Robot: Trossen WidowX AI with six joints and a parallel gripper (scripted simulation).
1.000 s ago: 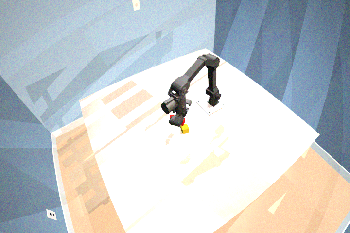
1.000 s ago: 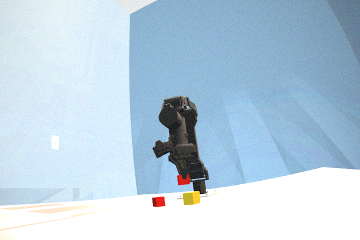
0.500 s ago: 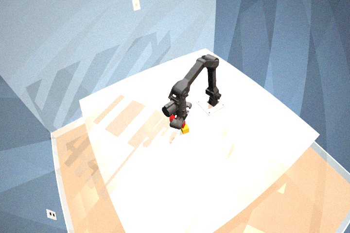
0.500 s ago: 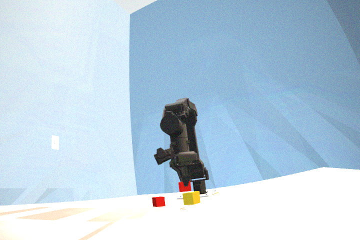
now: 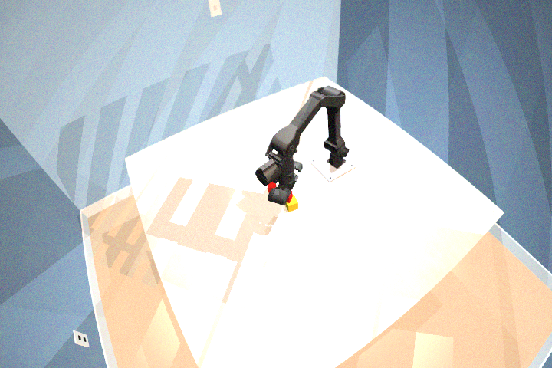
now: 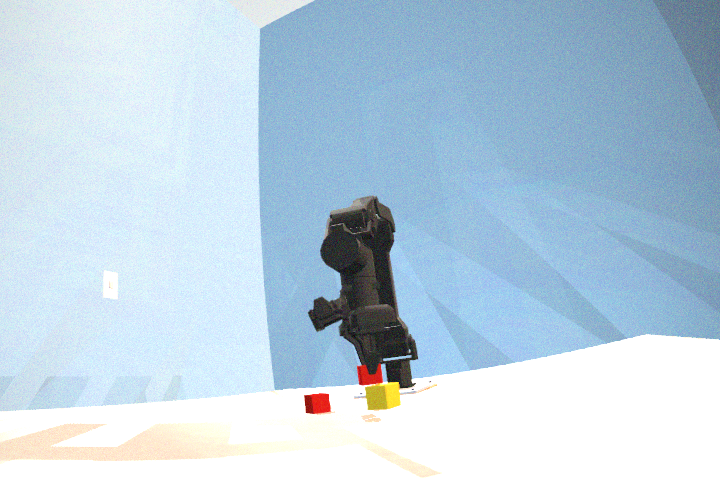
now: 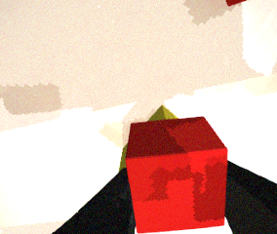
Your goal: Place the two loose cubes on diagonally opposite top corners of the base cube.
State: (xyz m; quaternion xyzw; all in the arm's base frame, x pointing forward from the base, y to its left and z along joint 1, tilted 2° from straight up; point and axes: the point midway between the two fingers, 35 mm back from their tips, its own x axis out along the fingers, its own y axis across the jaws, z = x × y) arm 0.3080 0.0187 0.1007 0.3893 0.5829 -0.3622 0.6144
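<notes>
The yellow base cube (image 5: 291,205) (image 6: 381,396) (image 7: 162,113) stands on the table, mostly hidden behind the held cube in the wrist view. My gripper (image 6: 371,369) (image 7: 174,173) is shut on a red cube (image 5: 290,198) (image 6: 363,375) (image 7: 178,195), with one dark finger on each side of it. The held cube looks about level, at the height of the base cube's top or just above. Whether they touch, I cannot tell. The other red cube (image 5: 271,186) (image 6: 317,403) (image 7: 235,1) lies on the table, left of the base cube in the exterior view.
The arm's white mounting plate (image 5: 330,176) is on the white table (image 5: 372,242) behind the cubes. In the top view the arm and gripper body cover part of both red cubes. Light and shadow patches cross the table.
</notes>
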